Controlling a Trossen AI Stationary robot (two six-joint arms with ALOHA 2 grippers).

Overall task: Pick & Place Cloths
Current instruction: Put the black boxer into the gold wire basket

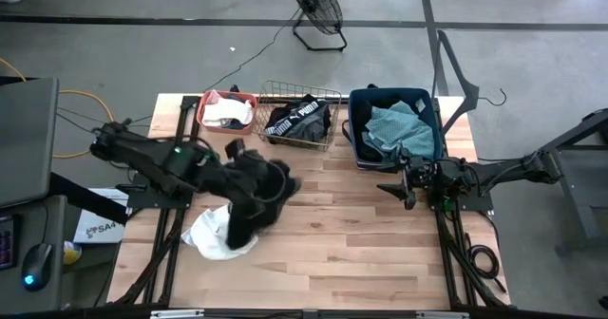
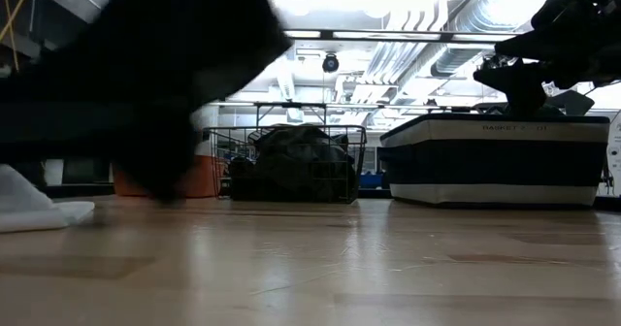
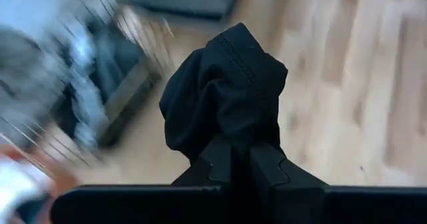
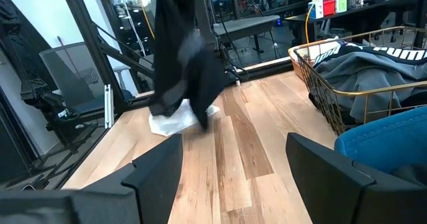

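The left gripper (image 3: 241,159) is pressed together on a black cloth (image 1: 255,197), holding it lifted above the table's (image 1: 361,234) left half, its folds hanging toward a white cloth (image 1: 211,235) lying near the left edge. The right gripper (image 1: 407,184) waits with fingers spread just beside the near rim of the dark blue bin (image 1: 357,129) at far right. Between the arms, the near-centre boards lie bare. A wire basket (image 1: 328,129) with a black-and-white garment (image 1: 299,120) and a coral tub (image 1: 205,103) line the far edge.

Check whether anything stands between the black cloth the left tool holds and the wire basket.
Nothing visible does. The left tool holds the black cloth above bare table; the wire basket lies just beyond.
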